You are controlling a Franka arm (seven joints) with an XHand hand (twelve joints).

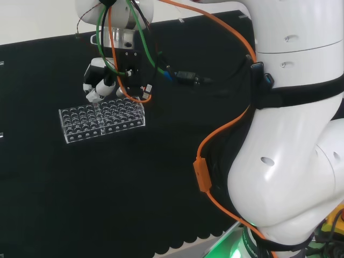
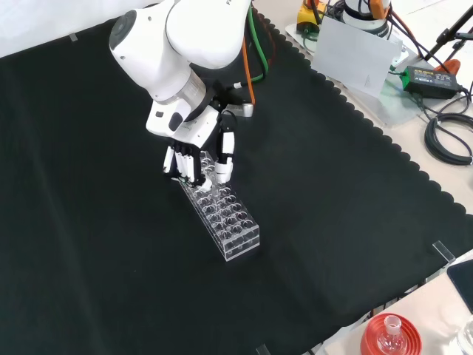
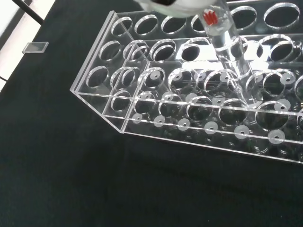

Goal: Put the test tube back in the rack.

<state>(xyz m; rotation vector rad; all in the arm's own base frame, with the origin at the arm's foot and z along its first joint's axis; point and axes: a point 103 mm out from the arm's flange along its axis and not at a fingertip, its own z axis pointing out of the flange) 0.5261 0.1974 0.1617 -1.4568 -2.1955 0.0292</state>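
Nothing here can be read: the clear rack [image 3: 189,94] carries no lettering, and the small red mark on the test tube [image 3: 226,42] is illegible.

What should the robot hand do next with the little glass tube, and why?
Probably ease the test tube straight down. In the wrist view it stands upright with its lower end already at a hole of the clear rack, and the hand hangs right over the rack's far end in the front view, fingers curled on the tube. Letting go now might tip it.

White glossy arm [image 1: 285,161], orange cable [image 1: 215,134] (green too), black-and-white robot hand [image 2: 194,159]
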